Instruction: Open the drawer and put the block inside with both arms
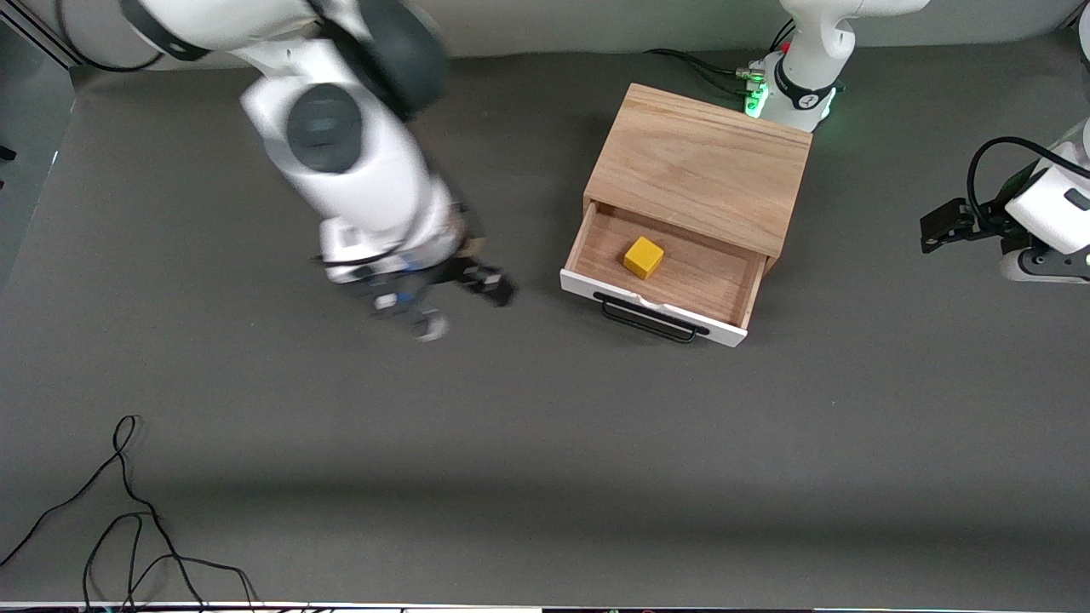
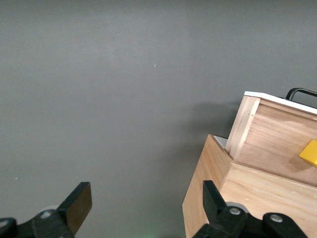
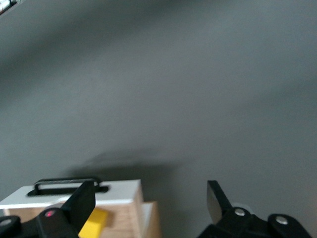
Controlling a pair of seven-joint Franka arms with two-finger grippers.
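Observation:
The oak cabinet (image 1: 702,166) stands toward the left arm's end of the table. Its white-fronted drawer (image 1: 656,300) with the black bar handle (image 1: 651,317) is pulled open. The yellow block (image 1: 643,257) lies inside on the wood floor. My right gripper (image 1: 464,306) is open and empty, in the air over the mat beside the drawer, blurred. Its wrist view shows the gripper (image 3: 151,191), the drawer front (image 3: 119,191) and the block (image 3: 96,223). My left gripper (image 1: 937,226) is open and empty, off to the side of the cabinet. Its wrist view shows the gripper (image 2: 146,191), the drawer (image 2: 267,134) and the block (image 2: 309,153).
Loose black cables (image 1: 128,511) lie on the grey mat at the corner nearest the front camera, at the right arm's end. More cables (image 1: 707,72) run to the left arm's green-lit base (image 1: 796,94), which stands close against the cabinet's back.

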